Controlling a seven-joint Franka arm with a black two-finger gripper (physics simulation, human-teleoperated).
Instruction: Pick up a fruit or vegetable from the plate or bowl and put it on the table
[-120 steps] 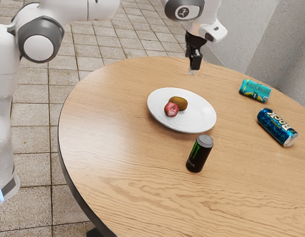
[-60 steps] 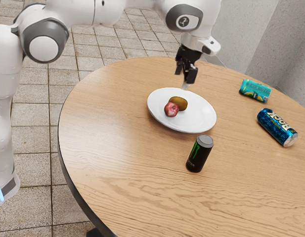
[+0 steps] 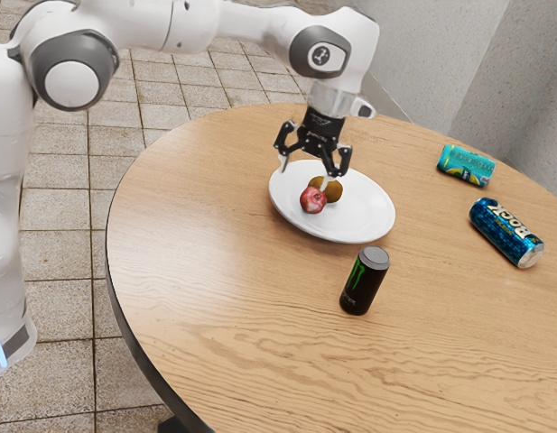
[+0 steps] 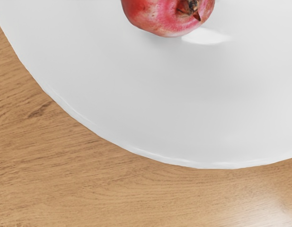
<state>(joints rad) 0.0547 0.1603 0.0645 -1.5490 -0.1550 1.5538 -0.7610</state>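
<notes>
Pincer (image 3: 303, 176) now lower, fingers (image 3: 342, 161) apart, near the pomegranate (image 3: 310, 203) (crown (image 4: 188, 6) upward)

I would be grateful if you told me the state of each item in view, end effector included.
End effector, open
Plate, bearing two fruits
Red fruit, on the plate
Brown fruit, on the plate
Black can, upright
Teal can, lying on its side
Blue can, lying on its side

Bright, soft light, white glare (a little harsh) on the plate (image 4: 160, 104), sheen on the table (image 4: 65, 165)
</notes>
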